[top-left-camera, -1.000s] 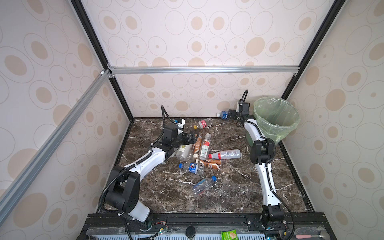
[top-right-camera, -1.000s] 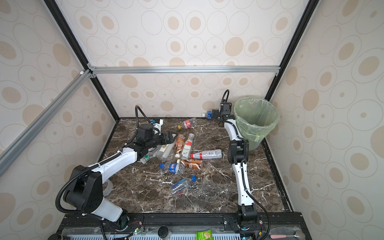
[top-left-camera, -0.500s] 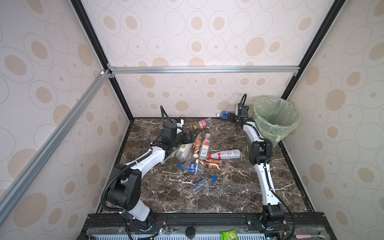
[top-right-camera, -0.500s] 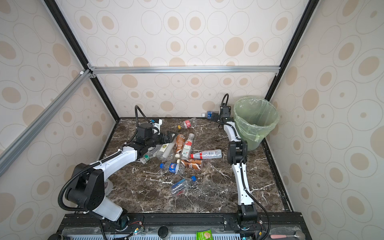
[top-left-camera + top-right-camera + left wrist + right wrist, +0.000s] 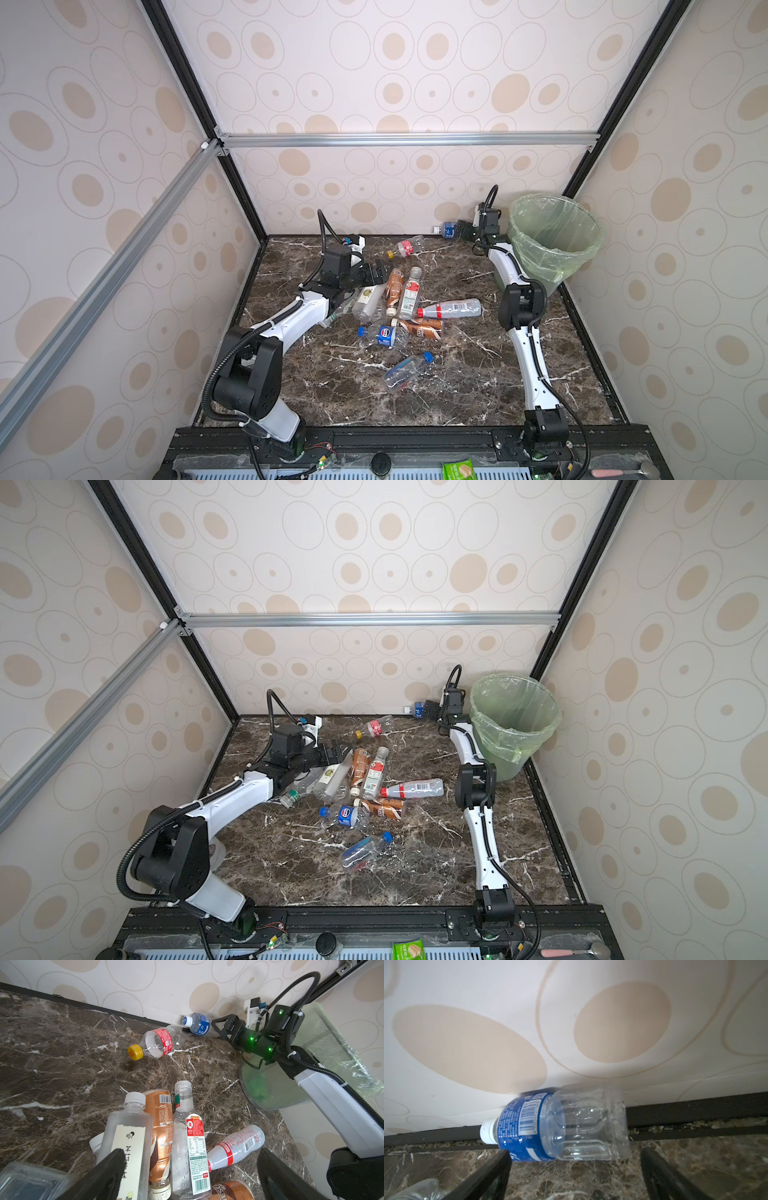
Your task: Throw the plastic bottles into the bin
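In both top views my right gripper [image 5: 463, 230] is reaching into the far corner, jaws spread and holding nothing, with the blue-labelled bottle [image 5: 446, 228] just beyond its tips, lying on its side against the back wall [image 5: 374, 195]. The bin [image 5: 557, 259] stands close behind my right wrist, so I judge the carry will be short once I have a grip. My left gripper [image 5: 338, 752] hangs wide open and empty over the far left edge of the pile of bottles [image 5: 370, 787] in the middle of the table. In the left wrist view the blue-labelled bottle [image 5: 198, 1024] sits right at my right gripper's tips, its white cap pointing away from the bin, and a red-labelled bottle with a yellow cap [image 5: 159, 1044] lies just beside it. In the right wrist view the bottle [image 5: 564, 1126] lies crosswise just ahead of my fingers [image 5: 500, 1159], touching the wall, nearly as long as my jaws are wide, its cap past one finger. To do this well I think I should turn my wrist so the jaws cross its body, or first draw it clear of the wall, then squeeze gently, since thin empty plastic may buckle or squirt out.
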